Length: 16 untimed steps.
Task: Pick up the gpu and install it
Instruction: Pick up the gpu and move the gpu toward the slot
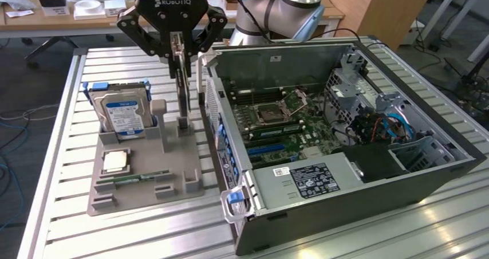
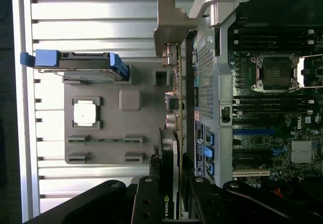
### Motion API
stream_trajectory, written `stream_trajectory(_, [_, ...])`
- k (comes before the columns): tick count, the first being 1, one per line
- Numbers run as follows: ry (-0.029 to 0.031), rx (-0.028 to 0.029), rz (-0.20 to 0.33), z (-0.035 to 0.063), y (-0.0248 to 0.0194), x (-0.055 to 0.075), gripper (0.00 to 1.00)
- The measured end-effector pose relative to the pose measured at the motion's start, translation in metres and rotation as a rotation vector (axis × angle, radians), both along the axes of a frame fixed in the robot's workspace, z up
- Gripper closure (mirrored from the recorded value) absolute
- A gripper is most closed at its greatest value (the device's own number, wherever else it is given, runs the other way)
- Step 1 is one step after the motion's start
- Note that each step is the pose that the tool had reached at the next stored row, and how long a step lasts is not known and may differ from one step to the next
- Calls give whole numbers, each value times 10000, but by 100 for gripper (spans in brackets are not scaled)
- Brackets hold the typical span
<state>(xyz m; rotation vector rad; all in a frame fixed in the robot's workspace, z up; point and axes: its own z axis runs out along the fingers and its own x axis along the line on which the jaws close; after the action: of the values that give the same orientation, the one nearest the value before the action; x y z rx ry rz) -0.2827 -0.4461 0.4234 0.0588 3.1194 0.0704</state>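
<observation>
Black fingers (image 1: 169, 57) of the gripper (image 1: 180, 61) (image 2: 170, 191) are clenched on the gpu (image 1: 182, 93) (image 2: 169, 153), one on each face near its upper edge. The card stands on edge, upright, over the grey holder (image 1: 145, 156) (image 2: 136, 128) on the slatted metal tabletop (image 1: 114, 230) (image 2: 101, 12). Whether its lower edge sits in the holder's slot or just above it cannot be told.

Space is tight around the card. On the exterior view's right, the open computer case (image 1: 428, 173) (image 2: 217, 32) lies on its side with its perforated rear wall just beside the card, almost parallel to it. The card's silver bracket (image 2: 169, 27) sits close to the case's corner. On the exterior view's left, a hard drive (image 1: 122, 113) (image 2: 75, 65) with blue rails stands upright in the same holder, near the card but apart from it. A square grey post (image 2: 130, 99) rises between the two.

Lower on the holder lie a silver processor chip (image 1: 114, 161) (image 2: 84, 114) and a narrow memory stick (image 1: 141, 177) (image 2: 103, 139). Inside the case the green motherboard (image 1: 283, 121) (image 2: 272, 108) is exposed, with its bare processor socket (image 1: 273, 111) (image 2: 276, 72). A labelled power supply (image 1: 306, 181) sits at the case's near end.
</observation>
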Motion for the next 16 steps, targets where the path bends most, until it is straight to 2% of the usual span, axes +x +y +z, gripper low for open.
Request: stream_trajectory(16, [1,-1,0,39,0,0,73])
